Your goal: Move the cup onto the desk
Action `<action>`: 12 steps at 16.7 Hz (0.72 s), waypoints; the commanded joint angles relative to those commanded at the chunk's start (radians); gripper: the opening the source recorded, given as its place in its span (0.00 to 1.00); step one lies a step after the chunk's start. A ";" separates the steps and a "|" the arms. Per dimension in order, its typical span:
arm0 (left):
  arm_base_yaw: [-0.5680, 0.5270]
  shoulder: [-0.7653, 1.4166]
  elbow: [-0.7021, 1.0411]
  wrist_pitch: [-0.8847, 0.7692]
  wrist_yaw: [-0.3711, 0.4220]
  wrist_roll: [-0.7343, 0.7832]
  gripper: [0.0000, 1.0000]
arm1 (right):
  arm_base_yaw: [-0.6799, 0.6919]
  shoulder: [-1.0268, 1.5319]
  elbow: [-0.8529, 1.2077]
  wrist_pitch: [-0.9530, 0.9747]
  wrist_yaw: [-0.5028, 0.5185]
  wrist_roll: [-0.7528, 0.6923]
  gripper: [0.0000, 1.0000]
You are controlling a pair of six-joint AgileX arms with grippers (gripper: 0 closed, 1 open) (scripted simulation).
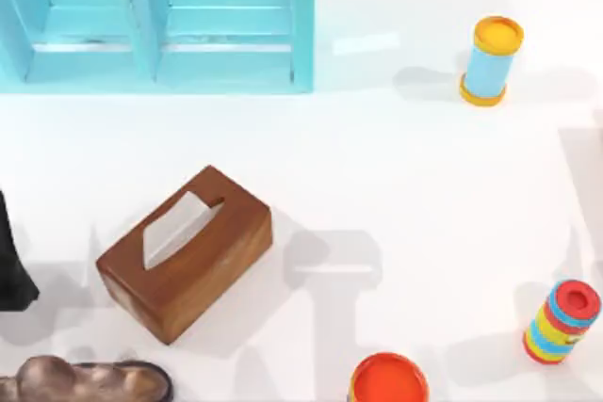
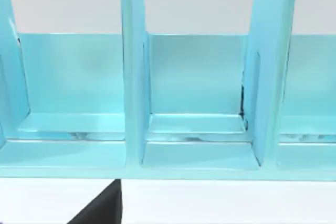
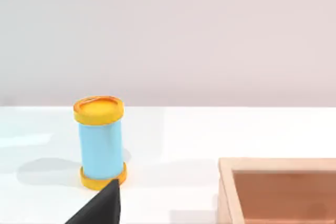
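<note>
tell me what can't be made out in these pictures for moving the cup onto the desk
- Shelf: cut off by the top view's upper edge, so its upper part goes unseen.
- Left arm: cut off by the top view's left edge.
- Orange-topped container and brown lumpy thing: cut off by the lower edge.
- Wooden tray: cut off in the right wrist view, contents unseen.

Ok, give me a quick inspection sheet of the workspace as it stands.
Surface: broad plain white desk, shadows across it.
Job's things: the desk; else nothing seen.
Clutter: brown wooden tissue box, blue cylinder with yellow ends, red-yellow-blue striped cylinder, orange-topped round container, bronze lumpy object.
Grippers: left end effector facing light-blue shelf unit; right end effector facing the blue cylinder.
Cables: nothing seen.
Surroundings: shelf unit back left; plain pale wall.
</note>
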 joint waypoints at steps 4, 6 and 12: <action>0.000 0.000 0.000 0.000 0.000 0.000 1.00 | -0.020 0.033 0.030 -0.029 0.000 -0.020 1.00; 0.000 0.000 0.000 0.000 0.000 0.000 1.00 | -0.062 0.107 0.095 -0.095 0.000 -0.061 1.00; 0.000 0.000 0.000 0.000 0.000 0.000 1.00 | -0.271 0.568 0.475 -0.486 -0.001 -0.267 1.00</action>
